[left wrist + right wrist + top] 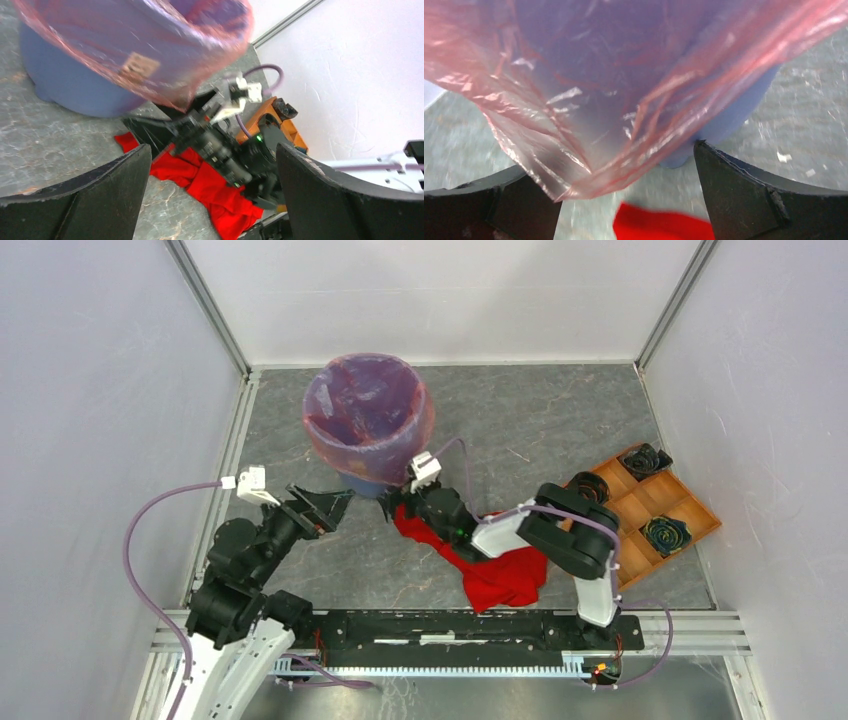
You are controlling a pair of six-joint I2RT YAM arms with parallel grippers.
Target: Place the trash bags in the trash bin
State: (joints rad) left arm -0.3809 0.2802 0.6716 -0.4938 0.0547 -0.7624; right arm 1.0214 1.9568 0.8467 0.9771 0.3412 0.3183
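The trash bag (368,405) lines the blue trash bin (360,483) at the back of the surface (560,420), its film folded out over the rim. The right gripper (629,200) is spread wide just under a hanging corner of the film, perhaps brushing it. The left gripper (215,195) is also spread and stands off the bin's side. A tan square label (140,65) on the bin's side is too blurred to read.

Top view looking down, wrist views close and low, all sharing the trash bin (362,484)
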